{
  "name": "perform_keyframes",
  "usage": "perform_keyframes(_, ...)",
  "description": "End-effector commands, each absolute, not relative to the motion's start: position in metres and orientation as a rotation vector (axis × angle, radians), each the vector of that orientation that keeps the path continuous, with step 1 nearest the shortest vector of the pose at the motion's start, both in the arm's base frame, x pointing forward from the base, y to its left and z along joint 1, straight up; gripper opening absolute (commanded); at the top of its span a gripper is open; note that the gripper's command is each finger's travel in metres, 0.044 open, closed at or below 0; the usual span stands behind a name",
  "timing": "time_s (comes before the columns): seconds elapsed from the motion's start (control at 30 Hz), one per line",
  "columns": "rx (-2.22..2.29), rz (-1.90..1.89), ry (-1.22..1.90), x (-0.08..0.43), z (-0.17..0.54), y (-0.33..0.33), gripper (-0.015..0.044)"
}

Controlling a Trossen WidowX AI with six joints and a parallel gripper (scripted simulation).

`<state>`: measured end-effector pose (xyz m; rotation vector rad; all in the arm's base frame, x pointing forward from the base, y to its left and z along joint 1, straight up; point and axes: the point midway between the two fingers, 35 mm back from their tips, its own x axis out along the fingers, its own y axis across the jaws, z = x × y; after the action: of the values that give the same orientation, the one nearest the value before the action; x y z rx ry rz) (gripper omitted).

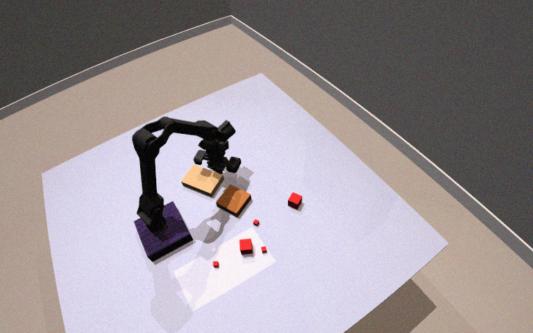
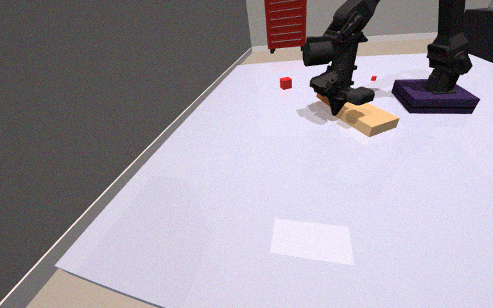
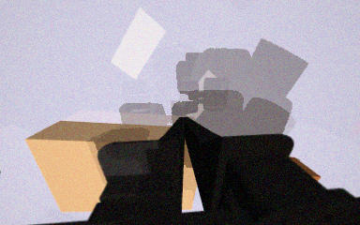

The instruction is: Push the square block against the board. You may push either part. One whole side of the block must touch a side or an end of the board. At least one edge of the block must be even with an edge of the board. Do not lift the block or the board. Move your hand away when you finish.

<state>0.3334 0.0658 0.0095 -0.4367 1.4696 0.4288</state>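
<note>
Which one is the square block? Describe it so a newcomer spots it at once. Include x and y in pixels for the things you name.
Find the dark purple base (image 1: pixel 182 235) (image 2: pixel 403 105) under the arm. Beside it lie two flat wooden pieces; the block (image 1: pixel 233 199) is the one nearer the red cubes. It is darker orange-brown and squarer than the pale, longer board (image 1: pixel 202 179) (image 2: pixel 378 117) (image 3: pixel 70 169).

A narrow gap separates the pale board (image 1: pixel 202 179) (image 2: pixel 374 115) (image 3: pixel 70 169) from the brown block (image 1: pixel 233 199) (image 3: pixel 306 169); the red cube (image 1: pixel 294 200) (image 2: pixel 285 83) stands well apart.
</note>
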Motion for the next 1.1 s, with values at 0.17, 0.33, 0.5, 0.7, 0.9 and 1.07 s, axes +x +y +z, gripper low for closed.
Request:
perform_keyframes(0.17, -0.439, 0.434, 1.493, 0.314, 0.004, 0.057, 0.0)
perform_keyframes(0.33, -0.439, 0.433, 1.494, 0.307, 0.004, 0.053, 0.0)
perform_keyframes(0.5, -0.439, 0.433, 1.494, 0.303, 0.004, 0.051, 0.0)
perform_keyframes(0.7, -0.439, 0.433, 1.494, 0.31, 0.004, 0.055, 0.0)
perform_keyframes(0.9, -0.439, 0.434, 1.493, 0.319, 0.005, 0.059, 0.0)
perform_keyframes(1.07, -0.439, 0.434, 1.492, 0.327, 0.005, 0.063, 0.0)
